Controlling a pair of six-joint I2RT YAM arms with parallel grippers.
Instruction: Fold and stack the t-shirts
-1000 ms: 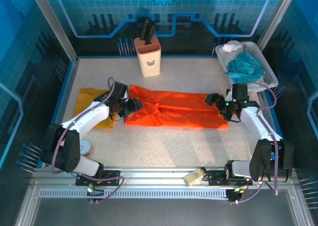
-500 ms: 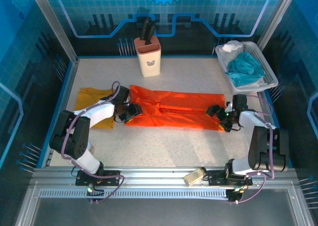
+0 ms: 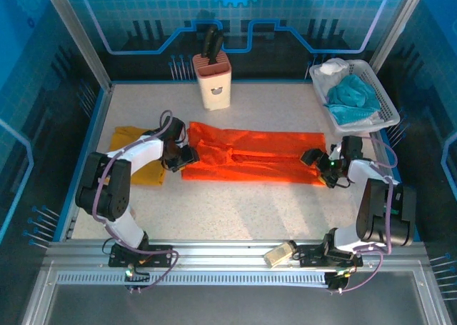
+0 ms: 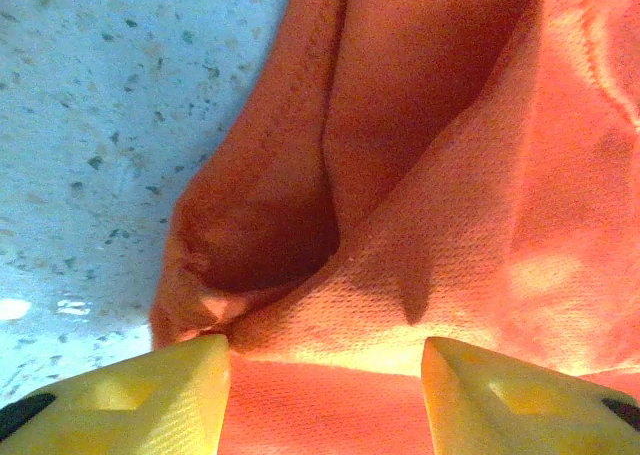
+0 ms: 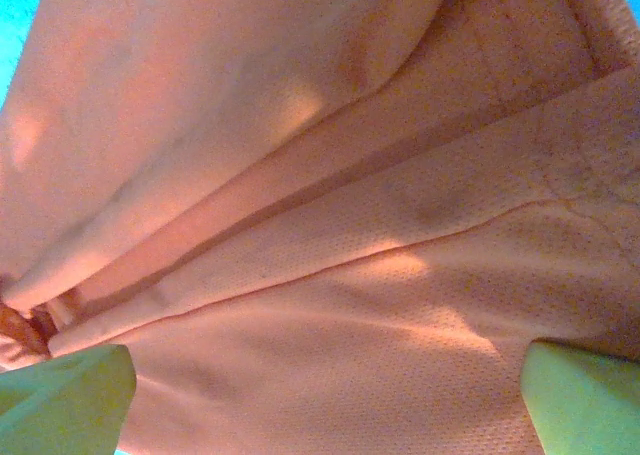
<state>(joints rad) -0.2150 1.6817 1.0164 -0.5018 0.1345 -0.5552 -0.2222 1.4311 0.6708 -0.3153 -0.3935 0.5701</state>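
Orange t-shirt [image 3: 250,153], hidden parts: left end under the left gripper [image 3: 187,156], right end under the right gripper [image 3: 321,166]; outline cut off in both wrist views.
Mustard t-shirt [image 3: 132,141], hidden parts: right edge covered by the left arm; folds hard to make out.
Table [image 3: 250,203]: pale speckled top.
Enclosure: blue printed panels, metal posts.
Rear of table: knife block [image 3: 213,82]; white basket [image 3: 383,105] at the far right, holding teal and white cloths.
Orange t-shirt, form: long flat band across the table centre, layered lengthwise; left end bunched into a hollow fold.
Mustard t-shirt, position: flat, left of the orange one.
Left jaws: apart, fabric lying between them.
Right jaws: wide apart over the fabric.
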